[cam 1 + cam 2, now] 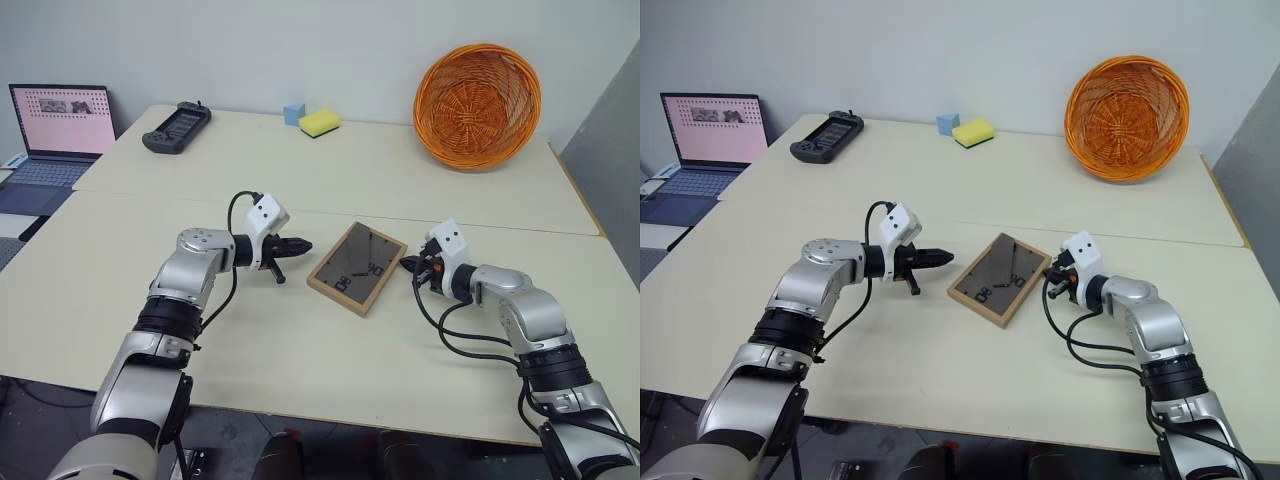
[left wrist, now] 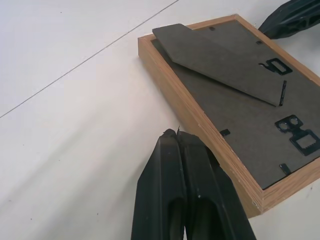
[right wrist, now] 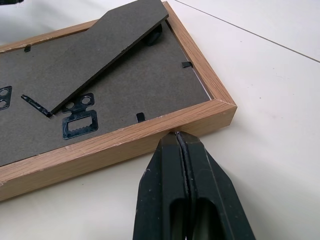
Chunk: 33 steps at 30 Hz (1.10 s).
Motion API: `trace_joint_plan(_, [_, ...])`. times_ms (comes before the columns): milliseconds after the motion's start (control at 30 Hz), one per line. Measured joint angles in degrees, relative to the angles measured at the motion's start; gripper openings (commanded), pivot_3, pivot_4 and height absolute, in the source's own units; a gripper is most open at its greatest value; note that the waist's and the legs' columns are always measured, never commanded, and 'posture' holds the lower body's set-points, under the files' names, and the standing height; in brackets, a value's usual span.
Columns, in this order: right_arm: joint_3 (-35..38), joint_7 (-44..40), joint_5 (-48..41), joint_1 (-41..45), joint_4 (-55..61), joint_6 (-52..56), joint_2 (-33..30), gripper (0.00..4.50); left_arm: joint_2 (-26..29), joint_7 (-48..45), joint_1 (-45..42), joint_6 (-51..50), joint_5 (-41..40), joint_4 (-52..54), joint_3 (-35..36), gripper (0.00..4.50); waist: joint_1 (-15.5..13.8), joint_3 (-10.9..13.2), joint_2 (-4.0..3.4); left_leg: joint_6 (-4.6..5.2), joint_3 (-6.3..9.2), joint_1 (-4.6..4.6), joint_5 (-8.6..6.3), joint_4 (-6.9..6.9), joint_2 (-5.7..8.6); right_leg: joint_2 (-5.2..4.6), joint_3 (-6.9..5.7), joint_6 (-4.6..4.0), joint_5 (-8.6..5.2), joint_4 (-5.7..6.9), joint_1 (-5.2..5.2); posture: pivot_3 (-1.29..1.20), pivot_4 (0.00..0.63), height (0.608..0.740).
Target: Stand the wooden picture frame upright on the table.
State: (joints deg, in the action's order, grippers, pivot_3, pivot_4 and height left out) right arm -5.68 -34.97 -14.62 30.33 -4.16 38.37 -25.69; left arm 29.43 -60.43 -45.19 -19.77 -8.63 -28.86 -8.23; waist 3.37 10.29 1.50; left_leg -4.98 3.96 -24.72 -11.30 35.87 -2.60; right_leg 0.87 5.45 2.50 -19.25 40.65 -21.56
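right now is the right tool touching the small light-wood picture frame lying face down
Cannot tell. In the right wrist view the shut right tool meets the light-wood picture frame's side rail at its tips, but no contact or gap shows plainly; the head views don't settle it either.

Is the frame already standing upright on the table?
No, the frame lies flat on the table, dark back panel facing up, between the two shut grippers.

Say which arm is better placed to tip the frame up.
Right, narrowly. The right pincer, shut, sits against the edge of the frame, which lies face-down on the table. The left pincer, also shut, hangs just off its side.
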Motion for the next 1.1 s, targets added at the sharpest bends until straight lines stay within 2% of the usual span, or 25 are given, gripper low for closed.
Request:
trace_joint_plan(267, [0.0,0.04,0.01,0.0,0.0,0.0,0.48,0.02,-2.67,0.27,3.15,-3.73,-0.01,5.34,-1.62,0.0,0.1,0.0,0.0,0.0,0.0,0.01,0.0,0.01,0.0,0.01,0.01,0.0,0.0,0.09,-0.02,0.0,0.15,0.74])
trace_joint_plan(667, [0.0,-0.07,0.01,0.02,0.0,0.0,0.47,0.02,-1.22,5.83,3.49,-4.84,1.19,6.18,-0.78,0.0,0.1,0.0,0.0,0.0,0.0,0.0,0.0,0.03,0.0,0.01,0.01,0.0,0.0,0.1,-0.03,0.0,0.15,0.74])
trace_joint_plan(1100, [-0.1,-0.11,0.37,0.89,-0.87,-0.1,0.84,0.02,-1.96,5.97,8.52,-9.01,2.01,12.27,-2.72,0.0,0.07,0.0,0.0,0.0,0.0,0.0,0.0,0.02,0.0,0.01,0.02,0.0,0.0,0.11,-0.04,0.0,0.15,0.74])
